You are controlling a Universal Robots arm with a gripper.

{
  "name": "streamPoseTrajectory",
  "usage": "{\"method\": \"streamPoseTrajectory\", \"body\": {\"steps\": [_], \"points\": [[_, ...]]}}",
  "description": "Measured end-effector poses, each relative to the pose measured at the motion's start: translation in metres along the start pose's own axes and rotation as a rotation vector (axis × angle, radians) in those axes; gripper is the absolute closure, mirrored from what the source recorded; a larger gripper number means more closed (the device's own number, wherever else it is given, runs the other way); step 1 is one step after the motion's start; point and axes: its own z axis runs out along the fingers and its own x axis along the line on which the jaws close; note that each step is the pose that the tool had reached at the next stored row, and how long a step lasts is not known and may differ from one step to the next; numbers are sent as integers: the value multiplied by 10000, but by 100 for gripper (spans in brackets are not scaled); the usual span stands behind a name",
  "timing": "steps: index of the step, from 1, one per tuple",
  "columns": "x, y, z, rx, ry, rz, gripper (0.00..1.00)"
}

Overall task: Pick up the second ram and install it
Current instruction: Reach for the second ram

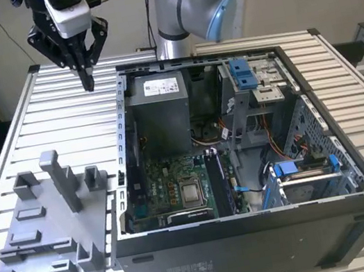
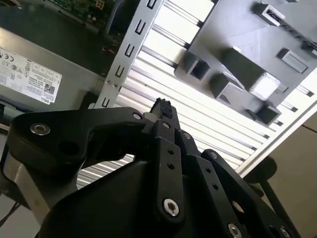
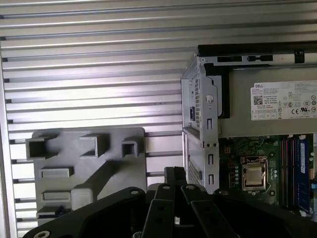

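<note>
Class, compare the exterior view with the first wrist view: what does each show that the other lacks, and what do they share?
Exterior view: the arm's blue-capped joint and the blue drive brackets. First wrist view: the vent holes in the case's rear wall. Shared: the grey tray, the processor socket, the power supply and the shut end effector.
</note>
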Motion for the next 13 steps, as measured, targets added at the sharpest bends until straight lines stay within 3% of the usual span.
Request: {"method": "streamPoseTrajectory", "body": {"steps": [13], "points": [[419,-29,-8,0,0,0,89]]}}
